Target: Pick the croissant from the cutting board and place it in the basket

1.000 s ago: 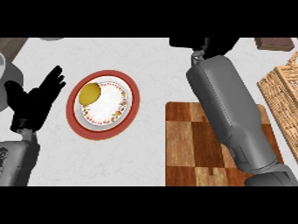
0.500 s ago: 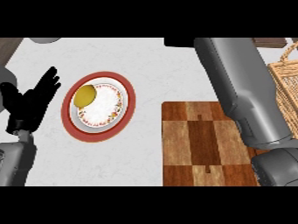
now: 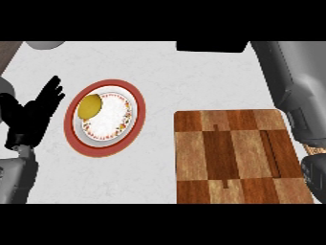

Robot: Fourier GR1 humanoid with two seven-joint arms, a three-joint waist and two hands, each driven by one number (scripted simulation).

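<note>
Plate left of wooden cutting board

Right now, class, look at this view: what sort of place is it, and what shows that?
Most likely a kitchen: a wooden cutting board and a red-rimmed plate holding yellow food, both on a pale speckled counter.
</note>
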